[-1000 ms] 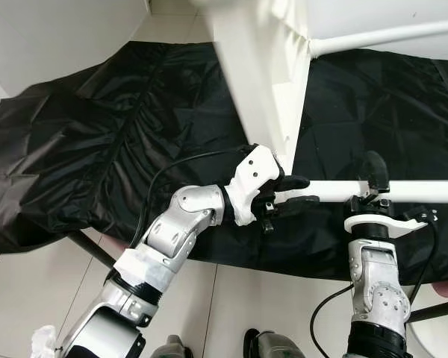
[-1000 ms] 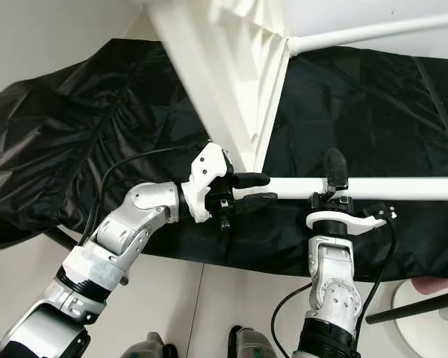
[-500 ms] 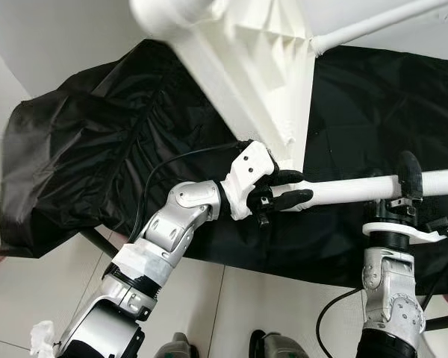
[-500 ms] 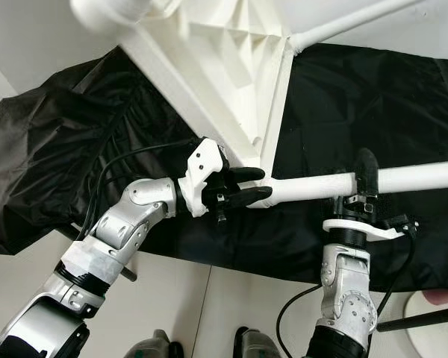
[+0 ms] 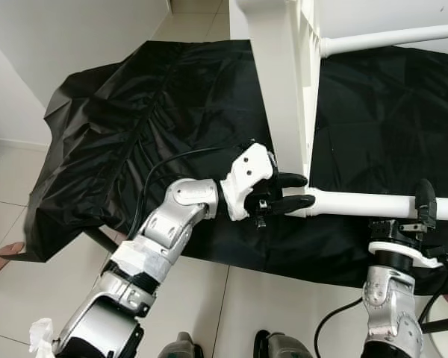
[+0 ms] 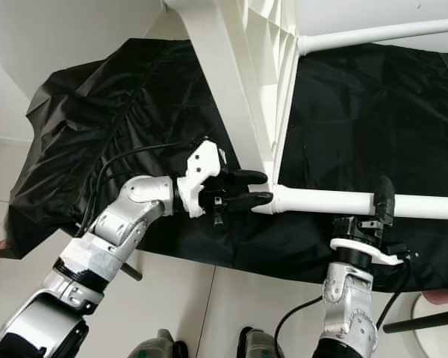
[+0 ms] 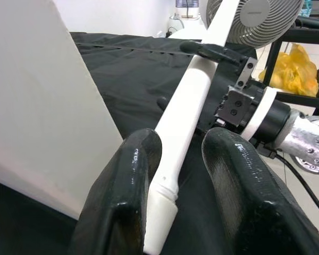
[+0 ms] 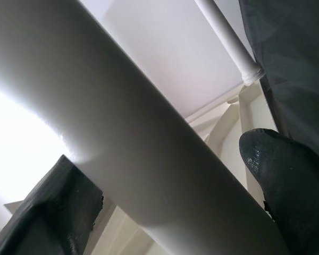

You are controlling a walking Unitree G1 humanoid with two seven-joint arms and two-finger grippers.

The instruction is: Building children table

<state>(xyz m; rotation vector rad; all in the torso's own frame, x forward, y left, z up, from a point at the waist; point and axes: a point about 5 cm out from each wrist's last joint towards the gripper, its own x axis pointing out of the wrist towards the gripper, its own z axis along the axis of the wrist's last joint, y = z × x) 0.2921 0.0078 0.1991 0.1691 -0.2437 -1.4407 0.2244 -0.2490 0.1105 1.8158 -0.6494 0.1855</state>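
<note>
The white table top (image 5: pixel 284 89) stands on its edge over the black cloth (image 5: pixel 149 134). One white table leg (image 5: pixel 358 202) runs level from its lower corner to the right, and a second leg (image 5: pixel 392 39) sticks out higher up. My left gripper (image 5: pixel 297 191) is open around the lower leg's base, right at the corner; the left wrist view shows a finger (image 7: pixel 130 186) on either side of that leg (image 7: pixel 189 101). Further right, my right gripper (image 5: pixel 424 203) is shut on the same leg, which passes between its fingers (image 8: pixel 287 175) in the right wrist view.
The black cloth drapes over a low surface with a dark metal bar (image 5: pixel 97 240) under its front edge. Light tiled floor lies in front, and a white wall (image 5: pixel 60 45) stands at the left. A fan (image 7: pixel 255 18) and a yellow bag (image 7: pixel 297 69) are beyond the right arm.
The table top has swung from a slant to nearly upright and the lower leg has levelled out. My right gripper now sits further right in view. The camera has shifted.
</note>
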